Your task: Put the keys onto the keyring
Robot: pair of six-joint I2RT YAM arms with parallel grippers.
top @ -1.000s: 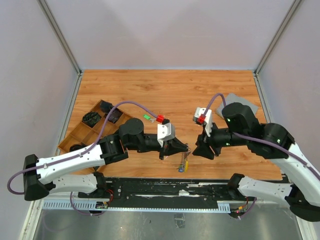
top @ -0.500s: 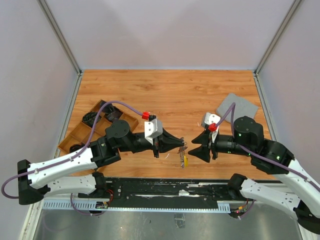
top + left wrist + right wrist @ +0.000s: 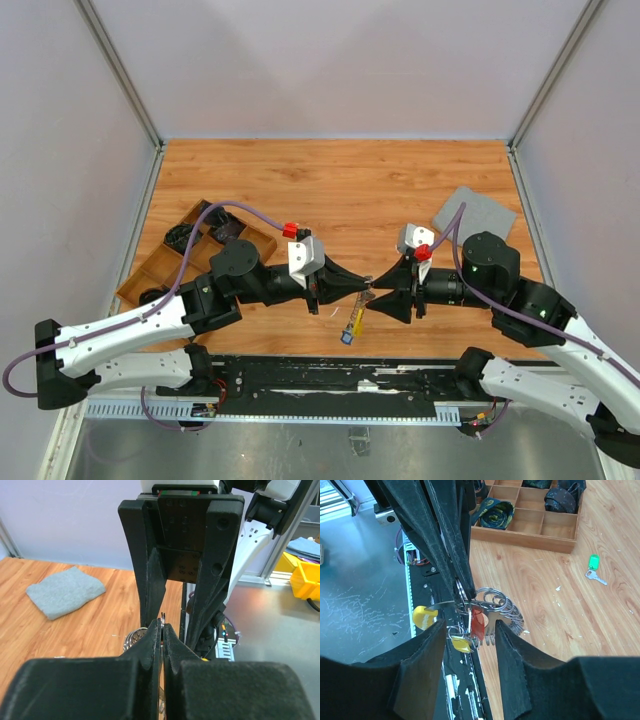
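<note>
The left gripper (image 3: 162, 629), pressed together, pinches the keyring (image 3: 495, 605) in the air. The right gripper (image 3: 470, 629) stands spread, its tips just beside the hanging keys (image 3: 478, 622). A green key (image 3: 593, 561) lies apart on the table (image 3: 330, 190).

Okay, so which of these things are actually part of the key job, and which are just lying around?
Part of the job:
- keyring, with keys hanging on it
- loose green key on the table

Just lying about:
- wooden tray
- grey cloth

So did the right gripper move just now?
Yes. The right gripper slid left, away from the grey cloth, toward the left gripper pinching the keyring.
</note>
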